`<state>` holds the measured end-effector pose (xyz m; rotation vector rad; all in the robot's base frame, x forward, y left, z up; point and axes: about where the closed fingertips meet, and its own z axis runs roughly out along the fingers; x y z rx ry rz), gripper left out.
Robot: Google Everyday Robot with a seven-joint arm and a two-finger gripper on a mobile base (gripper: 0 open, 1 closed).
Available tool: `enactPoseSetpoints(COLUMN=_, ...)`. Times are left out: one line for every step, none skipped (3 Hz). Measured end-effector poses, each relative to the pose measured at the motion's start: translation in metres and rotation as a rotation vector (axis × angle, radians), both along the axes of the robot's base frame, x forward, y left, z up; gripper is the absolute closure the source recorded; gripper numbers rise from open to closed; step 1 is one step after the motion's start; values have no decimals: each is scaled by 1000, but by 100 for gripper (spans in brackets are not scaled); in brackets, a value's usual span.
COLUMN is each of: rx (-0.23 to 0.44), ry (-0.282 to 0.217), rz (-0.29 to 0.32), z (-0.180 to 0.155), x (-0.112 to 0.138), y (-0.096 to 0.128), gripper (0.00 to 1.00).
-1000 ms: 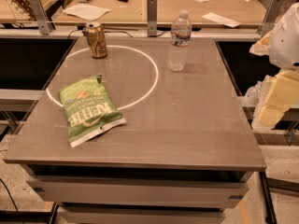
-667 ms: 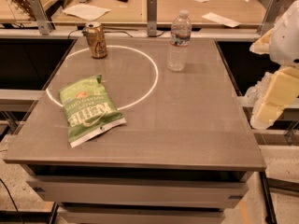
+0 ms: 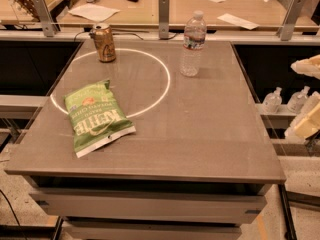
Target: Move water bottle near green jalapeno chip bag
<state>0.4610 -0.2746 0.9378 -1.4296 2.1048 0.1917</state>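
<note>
Grey table (image 3: 210, 134): green jalapeno chip bag (image 3: 97, 116) lies flat front-left. Water bottle (image 3: 192, 44) stands upright near the far edge, well apart. Gripper (image 3: 307, 124), at the right edge; it is open. Recommend a mid-body grasp, bottle kept upright.

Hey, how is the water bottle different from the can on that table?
The water bottle is clear with a white cap; the can is golden-brown and opaque. The water bottle is taller than the can. The water bottle stands outside the white circle, to its right; the can stands at the circle's far edge. Both are upright. The end effector is beyond the right side of the table, touching neither.
</note>
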Motion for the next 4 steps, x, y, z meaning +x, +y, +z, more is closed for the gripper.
enactPoseSetpoints(rx=228, ry=-38, rz=11, z=-14, x=5, y=-12, gripper=0)
enactPoseSetpoints(rx=493, ry=-65, rz=48, z=-10, x=9, y=0, gripper=0)
enactPoseSetpoints(rx=707, ry=-91, rz=90, z=8, x=14, y=14, gripper=0)
enactPoseSetpoints(rx=736, ry=-92, rz=99, z=13, x=15, y=19, gripper=0)
